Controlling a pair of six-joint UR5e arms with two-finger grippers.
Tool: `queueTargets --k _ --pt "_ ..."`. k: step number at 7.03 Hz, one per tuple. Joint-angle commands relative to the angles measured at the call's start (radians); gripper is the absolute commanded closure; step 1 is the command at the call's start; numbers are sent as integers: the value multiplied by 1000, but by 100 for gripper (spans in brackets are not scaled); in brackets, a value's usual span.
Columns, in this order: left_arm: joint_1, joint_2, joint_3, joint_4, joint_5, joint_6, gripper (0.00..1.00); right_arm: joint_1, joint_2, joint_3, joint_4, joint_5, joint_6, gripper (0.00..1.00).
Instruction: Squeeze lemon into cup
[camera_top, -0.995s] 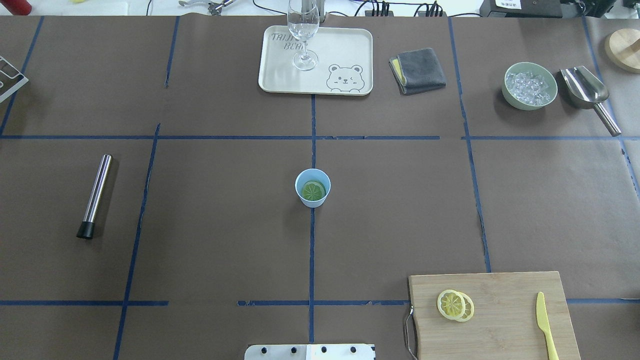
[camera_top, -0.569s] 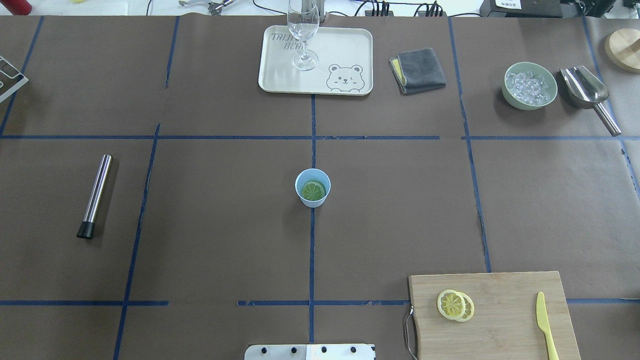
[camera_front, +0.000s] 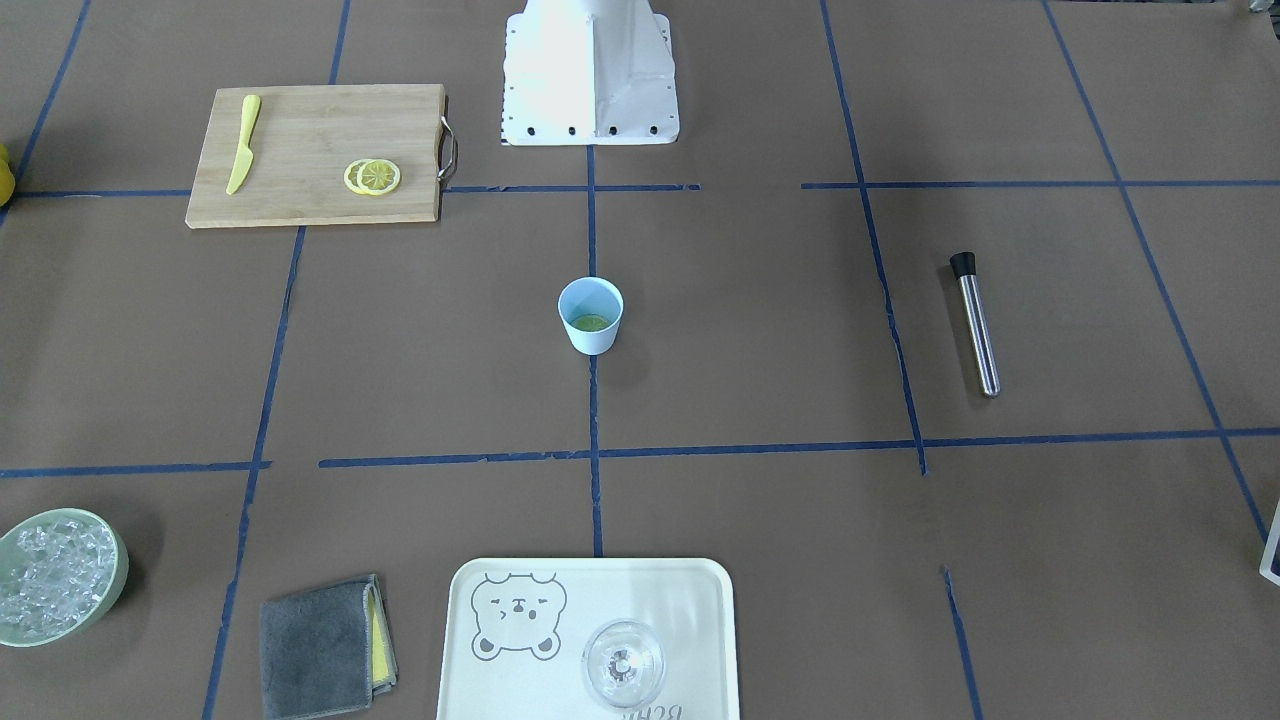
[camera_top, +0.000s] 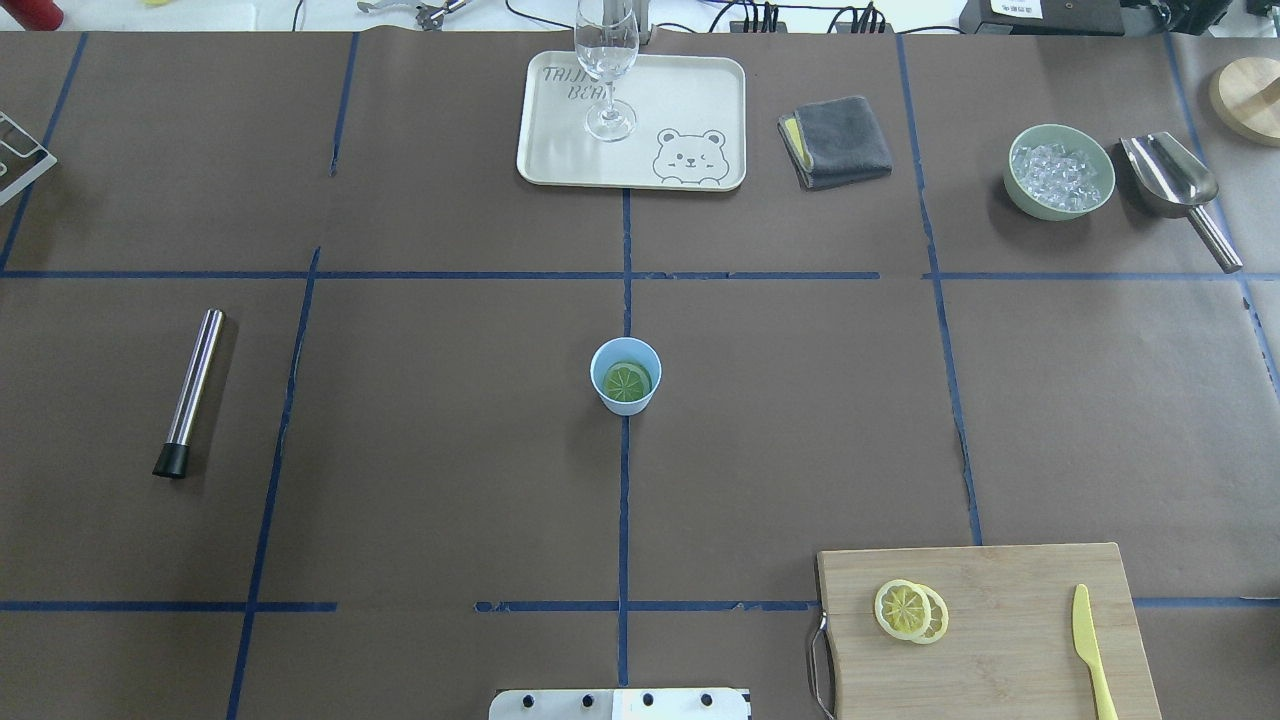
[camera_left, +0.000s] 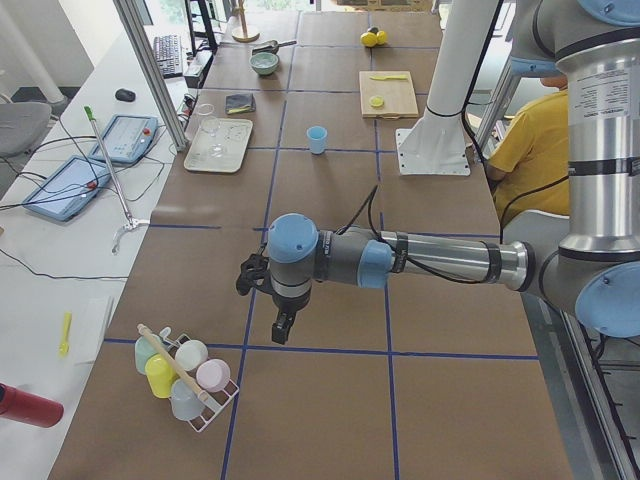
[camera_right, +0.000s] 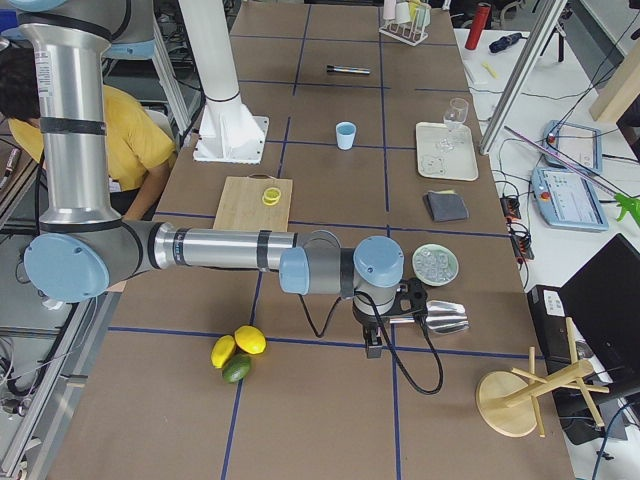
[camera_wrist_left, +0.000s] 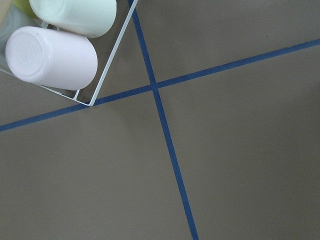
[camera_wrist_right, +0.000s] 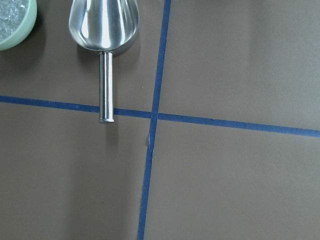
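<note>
You see the lemon slice (camera_top: 627, 381) lying face-up inside the light-blue cup (camera_top: 626, 404), which stands upright mid-surface (camera_top: 450, 450) on a blue tape line. Two more slices (camera_top: 910, 610) overlap on the bamboo cutting board (camera_top: 1000, 580), with the yellow knife (camera_top: 1090, 650) near them. The left pincer (camera_left: 283, 327) and the right pincer (camera_right: 373, 347) hang over opposite ends of the surface. You cannot tell whether either is spread or pressed together.

Matt plastic cup (camera_top: 626, 404), wooden board (camera_top: 1010, 650), shiny metal scoop (camera_wrist_right: 104, 22)
</note>
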Motion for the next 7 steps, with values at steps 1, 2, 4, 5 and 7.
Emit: queueTargets --k 1,2,4,5,7 --pt "11 -29 8 11 19 3 0 -2 -6 38 -3 1 0 0" --pt "12 -26 -1 14 18 3 0 -2 -21 41 -1 10 0 0" --pt "14 -23 -4 2 16 3 0 -5 -49 53 5 13 2 0" --pt "15 -26 -13 2 15 5 0 -5 -49 55 6 18 5 0" --pt "15 -23 -29 5 10 4 0 -5 -50 53 3 29 14 0"
